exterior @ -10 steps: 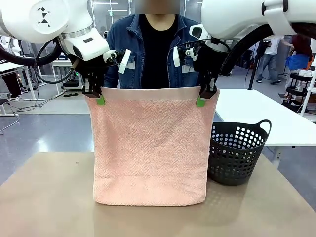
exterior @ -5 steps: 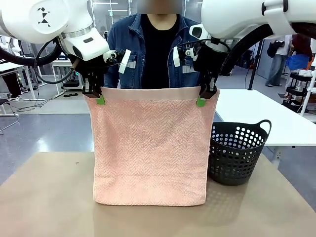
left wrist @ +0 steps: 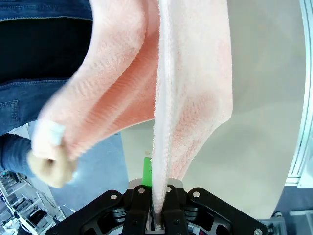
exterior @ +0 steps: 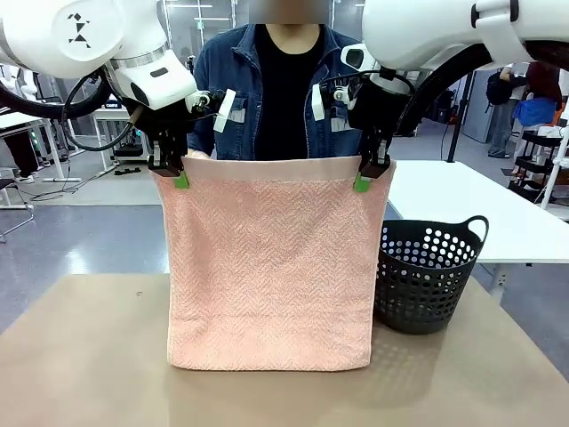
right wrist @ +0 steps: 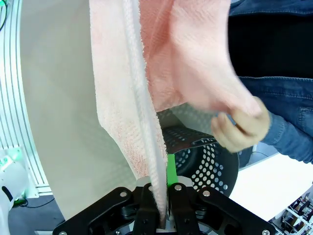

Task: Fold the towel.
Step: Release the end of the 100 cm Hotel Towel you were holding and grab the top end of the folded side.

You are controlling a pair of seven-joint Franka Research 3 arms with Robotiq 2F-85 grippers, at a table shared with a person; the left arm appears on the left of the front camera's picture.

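Observation:
The salmon-pink towel [exterior: 267, 267] hangs upright over the table, its lower edge resting on the tabletop. My left gripper [exterior: 180, 178] is shut on its upper left corner and my right gripper [exterior: 363, 182] is shut on its upper right corner. Seen from the left wrist, the left gripper [left wrist: 155, 215] pinches the towel's [left wrist: 195, 73] hem, and a second layer runs off to the person's hand [left wrist: 49, 166]. Through the right wrist camera the right gripper [right wrist: 159, 210] clamps the towel's [right wrist: 122, 98] edge, while the person's other hand [right wrist: 242, 129] holds the far layer.
A dark perforated basket [exterior: 427, 276] stands on the brown table [exterior: 89, 356] just right of the towel, and also appears behind it as the basket [right wrist: 205, 156]. The person stands close behind the towel. A white table [exterior: 480, 213] lies at the back right.

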